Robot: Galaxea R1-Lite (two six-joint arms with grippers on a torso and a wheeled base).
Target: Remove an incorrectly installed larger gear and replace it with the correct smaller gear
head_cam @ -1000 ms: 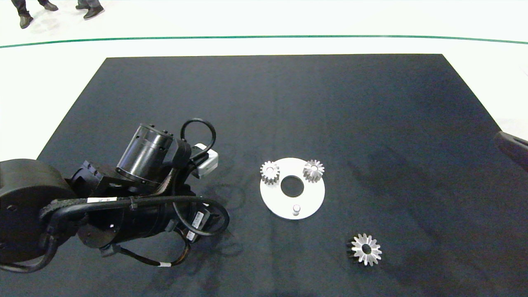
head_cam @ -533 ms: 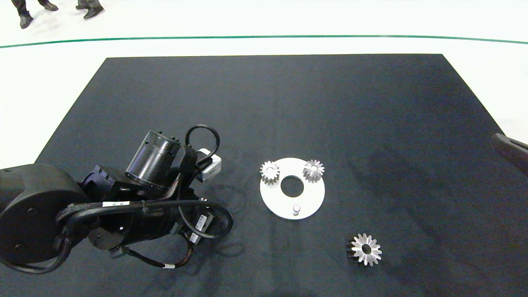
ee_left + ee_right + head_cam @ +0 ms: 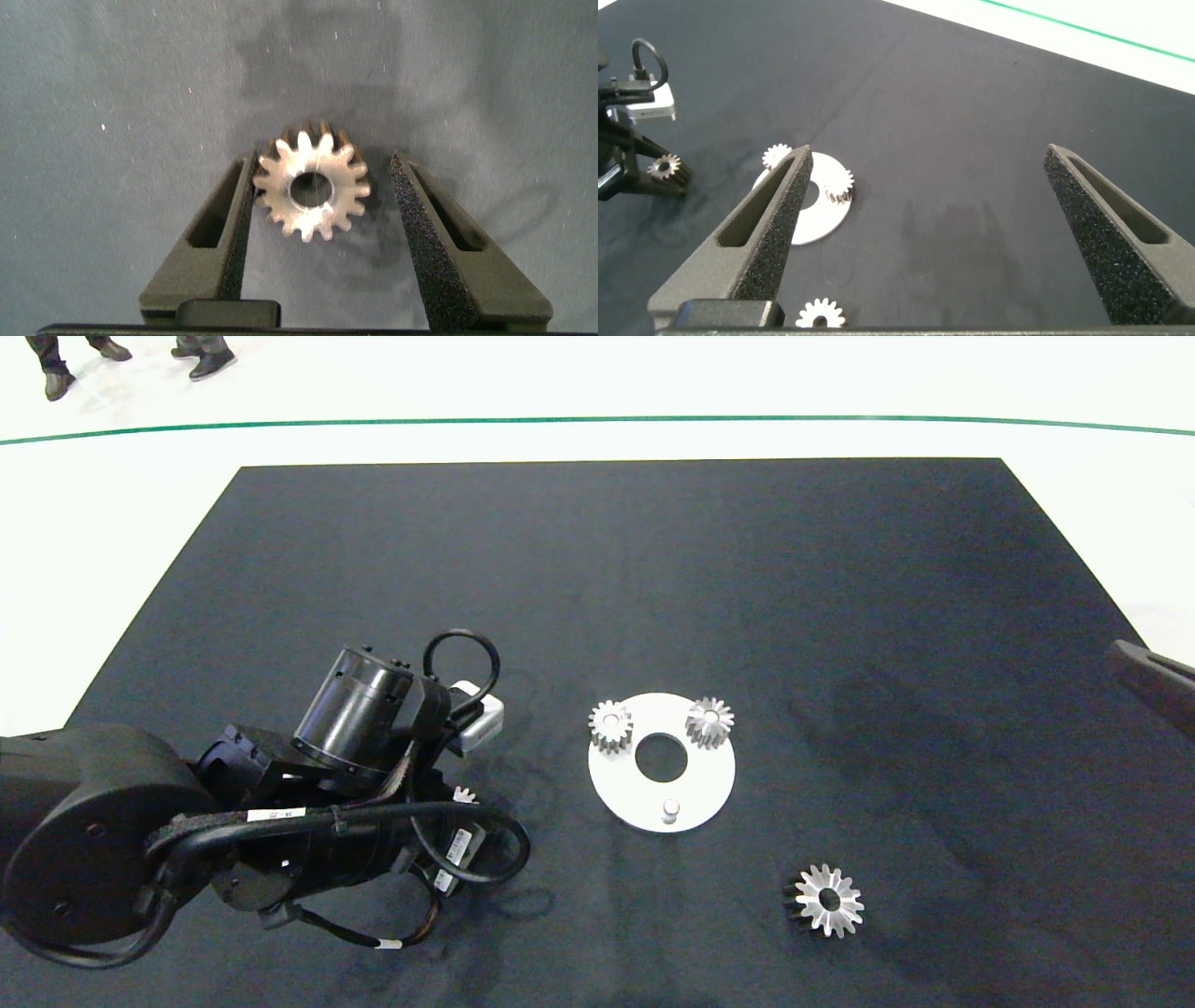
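White disc (image 3: 709,784) carries two small gears (image 3: 611,724).

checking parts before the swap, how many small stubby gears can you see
3. Two sit on pegs on the white round plate: one on its left, one on its right. The third, the smaller gear, lies on the mat between the left gripper jaws, which are open.

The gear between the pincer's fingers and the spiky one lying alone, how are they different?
The smaller gear has short stubby teeth; the larger gear has long pointed ones and a wider hole. The smaller sits between the left pincer fingers; the larger lies alone on the mat. Both are silver metal.
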